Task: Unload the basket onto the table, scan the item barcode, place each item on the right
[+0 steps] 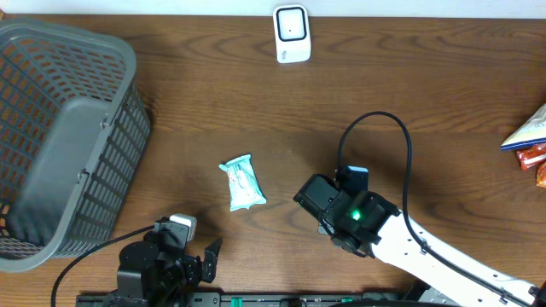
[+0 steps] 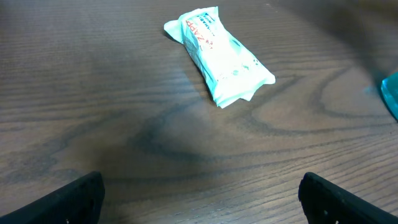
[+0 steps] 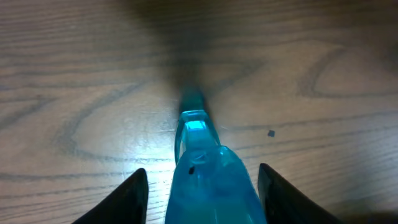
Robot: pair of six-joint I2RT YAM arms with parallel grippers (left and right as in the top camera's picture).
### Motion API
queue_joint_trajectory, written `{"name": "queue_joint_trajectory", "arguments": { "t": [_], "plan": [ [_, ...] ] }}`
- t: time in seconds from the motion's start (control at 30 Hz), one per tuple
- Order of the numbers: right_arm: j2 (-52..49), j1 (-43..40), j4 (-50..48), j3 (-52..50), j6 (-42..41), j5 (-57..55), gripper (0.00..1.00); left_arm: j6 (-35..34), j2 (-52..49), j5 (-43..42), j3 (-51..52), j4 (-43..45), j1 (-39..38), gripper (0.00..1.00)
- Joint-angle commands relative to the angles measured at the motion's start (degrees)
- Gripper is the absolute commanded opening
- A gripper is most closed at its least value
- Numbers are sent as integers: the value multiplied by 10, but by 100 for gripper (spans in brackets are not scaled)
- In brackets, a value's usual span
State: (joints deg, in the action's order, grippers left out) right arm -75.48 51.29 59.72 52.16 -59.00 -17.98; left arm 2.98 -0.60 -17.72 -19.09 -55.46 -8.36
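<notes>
Straddling a translucent blue object (image 3: 208, 193), the right gripper (image 3: 202, 171) may be clamping it or not; I cannot tell. The left gripper (image 2: 200, 180) gapes empty. Between them the packet (image 1: 243, 183) lies flat on the table (image 1: 426, 85), its long axis running near-to-far and its far end tilted leftward.

Grey slatted basket (image 1: 115, 170) sits left of left gripper (image 2: 200, 196). Snack packets (image 1: 531, 141) lie far right of right gripper (image 3: 202, 186).
</notes>
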Motion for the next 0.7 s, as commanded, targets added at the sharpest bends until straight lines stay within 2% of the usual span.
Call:
{"name": "queue_joint_trajectory", "arguments": {
  "t": [0.0,0.07,0.17,0.27,0.37,0.47,0.57,0.63,0.67],
  "plan": [
    [-17,2,-13,-24,-1,25,45,-1,3,-3,-1,-7,0,99],
    [-16,2,-16,-24,14,16,42,-1,3,-3,-1,-7,0,99],
    [-7,1,-43,-23,85,15,42,-1,3,-3,-1,-7,0,99],
    [1,1,-83,-23,136,14,45,-1,3,-3,-1,-7,0,99],
    [2,1,-128,-23,187,14,53,-1,3,-3,-1,-7,0,99],
    [2,-1,-137,-23,203,14,56,-1,3,-3,-1,-7,0,99],
    [6,-9,-128,5,228,14,77,-1,3,-3,-1,-7,0,99],
    [12,-10,-111,32,229,18,86,-1,3,-3,-1,-7,0,99],
    [20,-10,-89,61,229,18,93,-1,3,-3,-1,-7,0,99]
  ]
}}
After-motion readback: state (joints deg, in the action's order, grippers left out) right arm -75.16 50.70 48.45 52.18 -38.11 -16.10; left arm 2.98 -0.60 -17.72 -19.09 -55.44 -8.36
